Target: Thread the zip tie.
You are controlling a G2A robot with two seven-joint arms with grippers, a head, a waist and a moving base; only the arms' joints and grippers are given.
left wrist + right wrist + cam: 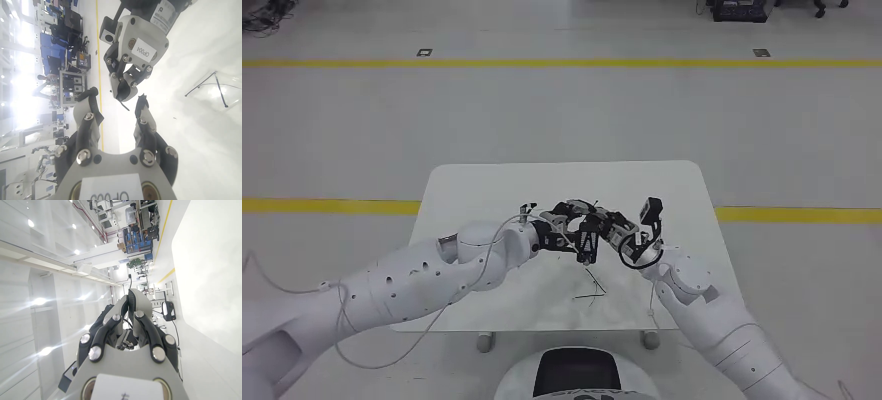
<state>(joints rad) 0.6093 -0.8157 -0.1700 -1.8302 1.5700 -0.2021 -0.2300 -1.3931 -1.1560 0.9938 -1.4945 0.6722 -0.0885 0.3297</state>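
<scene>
My right gripper is shut on a thin black zip tie, and a short length ending in the small head sticks out past its fingertips. In the left wrist view the same right gripper points at my left one, the zip tie's end poking out of its tips. My left gripper is open, its black-padded fingers spread on either side of that end without touching it. From above, the left gripper and right gripper meet over the middle of the white table.
Loose black zip ties lie crossed on the table beside the grippers; from above these spare zip ties sit toward the near edge. The arms reach in from the near corners.
</scene>
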